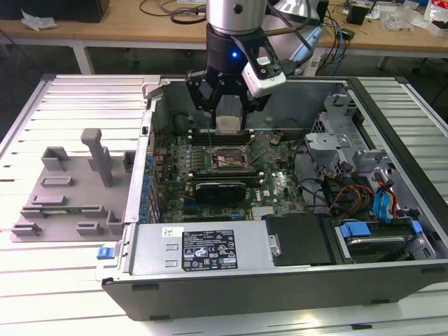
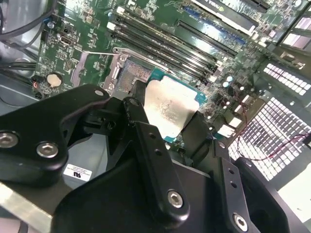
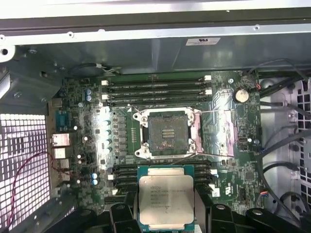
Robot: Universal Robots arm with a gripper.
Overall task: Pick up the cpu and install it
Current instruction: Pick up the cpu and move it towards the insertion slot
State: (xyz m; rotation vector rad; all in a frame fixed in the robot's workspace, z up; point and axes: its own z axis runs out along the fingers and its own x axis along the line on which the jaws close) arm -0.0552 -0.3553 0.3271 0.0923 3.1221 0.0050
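Jaws grip the cpu (image 3: 165,201) by two opposite edges, above the motherboard (image 3: 243,162) near the open socket (image 3: 167,132).

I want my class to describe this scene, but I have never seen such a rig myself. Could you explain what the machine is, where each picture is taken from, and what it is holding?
The machine is one robot arm ending in a gripper, a two-fingered claw. The exterior view comes from a camera off the arm, looking at an open computer case on a slatted table, with a grey tray toward that view's left. Both wrist views come from cameras riding on the arm, looking past the gripper at the green motherboard. The gripper is shut on the cpu, a flat square chip with a silvery top, held above the board. The dark square socket is empty, so the chip is not yet installed.
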